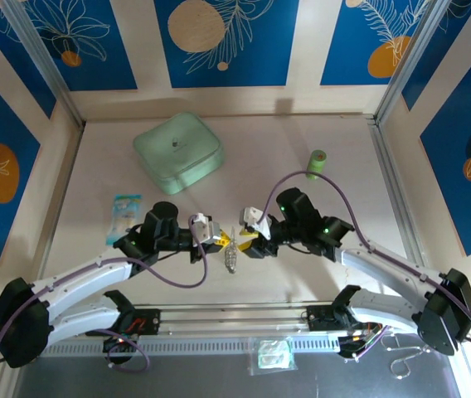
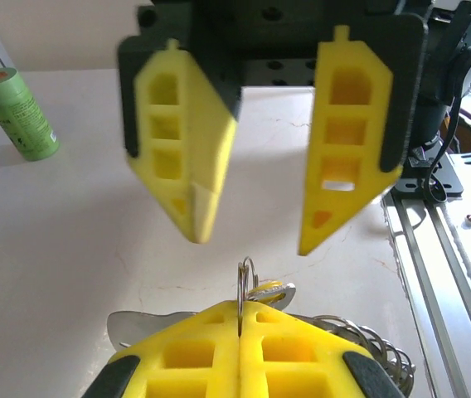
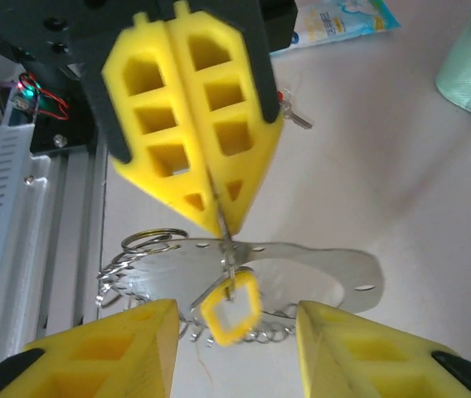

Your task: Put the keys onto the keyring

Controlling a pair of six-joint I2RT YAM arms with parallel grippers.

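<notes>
We see the left end effector [image 3: 219,217] closed tight on the thin wire of the keyring [image 1: 231,257], at the very tips of its fingers, while the chain hangs above the worktop [image 3: 368,166]. The yellow key [image 3: 231,308] hangs at this wire, between the wide-open fingers of the right end effector [image 2: 252,240]. We cannot tell if the key is fully threaded. If the right side closes off-centre and pulls, we think the wire may twist out of such a shallow grip, or the key may slide off. A small key, seemingly red-headed [image 3: 293,116], lies flat beyond; picking it up looks difficult.
</notes>
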